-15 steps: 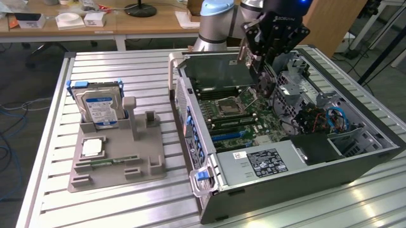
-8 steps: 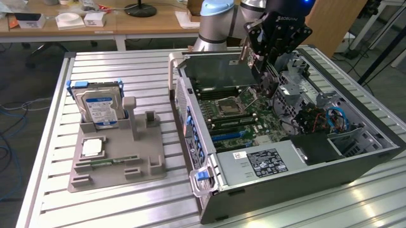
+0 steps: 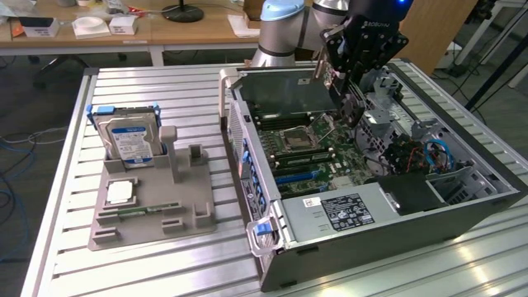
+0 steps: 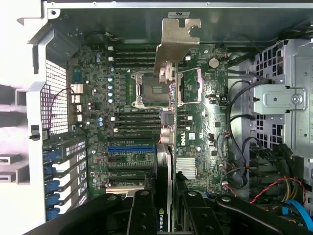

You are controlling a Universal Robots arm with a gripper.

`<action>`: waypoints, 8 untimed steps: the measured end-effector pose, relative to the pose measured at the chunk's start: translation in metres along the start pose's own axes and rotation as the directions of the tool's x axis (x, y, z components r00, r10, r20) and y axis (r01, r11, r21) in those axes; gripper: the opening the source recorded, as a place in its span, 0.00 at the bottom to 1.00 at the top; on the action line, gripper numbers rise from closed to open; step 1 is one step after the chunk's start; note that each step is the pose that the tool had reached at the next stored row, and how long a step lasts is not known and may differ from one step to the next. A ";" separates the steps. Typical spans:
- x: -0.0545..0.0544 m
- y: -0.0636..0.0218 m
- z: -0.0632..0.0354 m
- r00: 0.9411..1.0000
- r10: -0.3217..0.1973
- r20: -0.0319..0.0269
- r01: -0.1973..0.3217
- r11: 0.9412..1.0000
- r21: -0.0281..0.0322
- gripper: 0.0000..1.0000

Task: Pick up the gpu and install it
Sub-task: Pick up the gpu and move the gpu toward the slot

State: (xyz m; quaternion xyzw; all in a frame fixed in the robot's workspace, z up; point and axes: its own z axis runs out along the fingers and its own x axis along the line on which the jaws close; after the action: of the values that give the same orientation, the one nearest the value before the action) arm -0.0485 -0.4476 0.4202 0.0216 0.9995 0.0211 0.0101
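Note:
My gripper is shut on the gpu, its black fingers pressing on both sides of the card near an NVIDIA label. I see the card edge-on, with its silver end bracket at the far end, toward the case wall. It hangs over the motherboard inside the open computer case, crossing beside the CPU socket. Whether it touches a slot I cannot tell. In the exterior view the gripper reaches down into the far part of the case.
A blue expansion slot and blue clips lie beside the card. Drive cage and cables crowd the other side. On the exterior view's left a grey fixture holds a hard drive, a CPU and a RAM stick.

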 end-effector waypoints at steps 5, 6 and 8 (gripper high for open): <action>-0.003 0.0001 0.0001 1.000 0.000 0.000 0.000 1.000 0.000 0.26; -0.004 0.0002 0.0001 1.000 0.000 0.000 0.000 1.000 0.000 0.26; -0.004 0.0002 0.0001 1.000 0.000 0.000 0.000 1.000 0.000 0.26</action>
State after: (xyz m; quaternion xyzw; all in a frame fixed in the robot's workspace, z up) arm -0.0440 -0.4476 0.4202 0.0214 0.9995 0.0211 0.0101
